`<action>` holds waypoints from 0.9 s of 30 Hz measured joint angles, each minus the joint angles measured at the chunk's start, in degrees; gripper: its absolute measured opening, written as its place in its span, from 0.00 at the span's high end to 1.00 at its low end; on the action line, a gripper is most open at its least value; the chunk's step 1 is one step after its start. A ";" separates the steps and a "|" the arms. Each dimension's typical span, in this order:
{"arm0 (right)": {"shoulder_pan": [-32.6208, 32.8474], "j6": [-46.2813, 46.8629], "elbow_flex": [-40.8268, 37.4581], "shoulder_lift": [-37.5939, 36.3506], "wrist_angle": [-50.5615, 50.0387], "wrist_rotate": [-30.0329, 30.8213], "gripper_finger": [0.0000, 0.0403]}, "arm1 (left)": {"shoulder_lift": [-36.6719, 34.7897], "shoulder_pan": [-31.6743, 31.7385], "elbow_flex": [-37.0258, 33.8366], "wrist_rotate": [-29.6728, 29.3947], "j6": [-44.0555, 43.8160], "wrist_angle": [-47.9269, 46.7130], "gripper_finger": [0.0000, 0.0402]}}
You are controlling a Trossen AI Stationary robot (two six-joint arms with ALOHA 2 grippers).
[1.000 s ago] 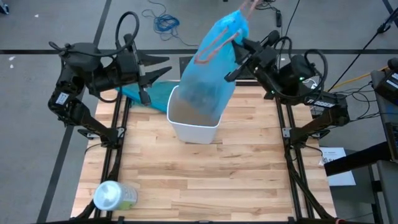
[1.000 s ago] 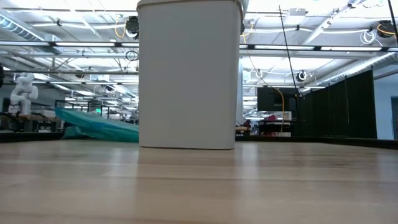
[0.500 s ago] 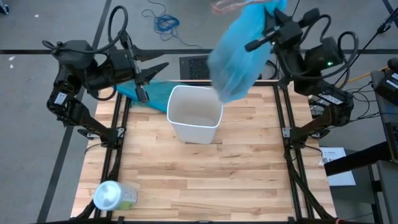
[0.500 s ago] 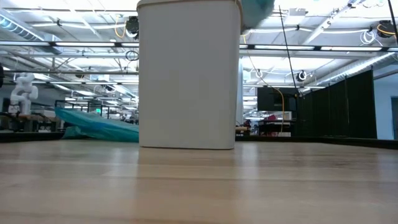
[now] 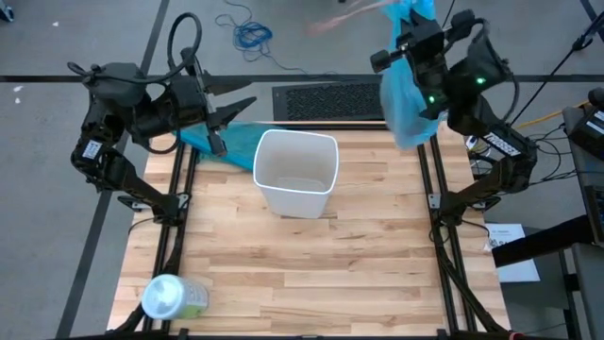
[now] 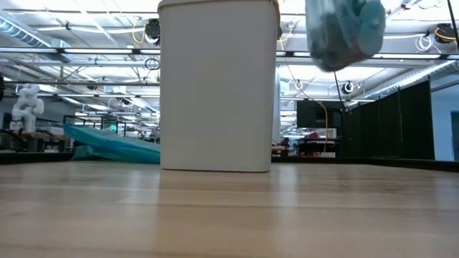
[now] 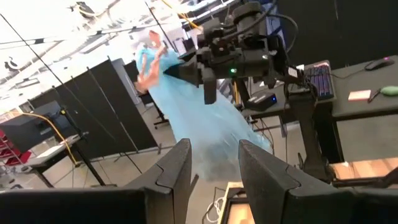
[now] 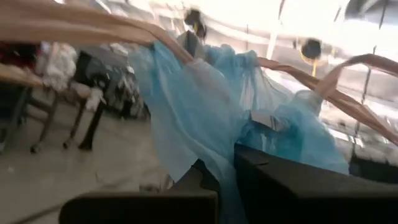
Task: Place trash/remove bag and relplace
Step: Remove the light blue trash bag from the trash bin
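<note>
So the light-blue bag (image 5: 408,90) is held up in the air by the right gripper (image 5: 412,40), out past the table's back-right corner and well clear of the bin (image 5: 296,173). The jaws are clamped together on the gathered neck of the bag, which makes sense: thin film like that can only be carried by bunching it at the top so the load hangs below. In the low view a rounded, lumpy bulge is seen at the bottom of the bag (image 6: 344,30), so the trash is presumably sagging inside, though none of it can actually be made out through the plastic. Pinkish-tan drawstring loops (image 8: 74,28) are seen trailing off the neck in the right wrist view.

The bin is left standing on the wooden table (image 5: 302,274), a white squarish tub with smooth hard walls and rounded corners, and no liner is visible in it from above.

The left gripper (image 5: 220,111) is parked near the table's back-left edge with its jaws apart and nothing between them. It's sitting well above the darker teal bag (image 5: 215,142), which lies flat and crumpled there, probably so the replacement can be grabbed next.

A pale-green container with a white lid (image 5: 170,298) is standing at the front-left corner, well apart from everything.
</note>
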 joint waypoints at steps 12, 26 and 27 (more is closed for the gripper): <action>-5.56 12.50 -8.38 -2.46 -13.36 3.06 1.00 | 0.00 -0.01 0.00 -1.30 -0.09 -2.69 0.68; -8.51 24.17 -37.98 -23.04 -12.39 4.86 1.00 | -0.42 -0.04 0.00 -1.73 -0.28 -3.16 0.68; -8.51 25.53 -40.60 -24.11 -12.41 4.98 1.00 | -0.42 -0.04 0.00 -1.72 -0.27 -3.14 0.68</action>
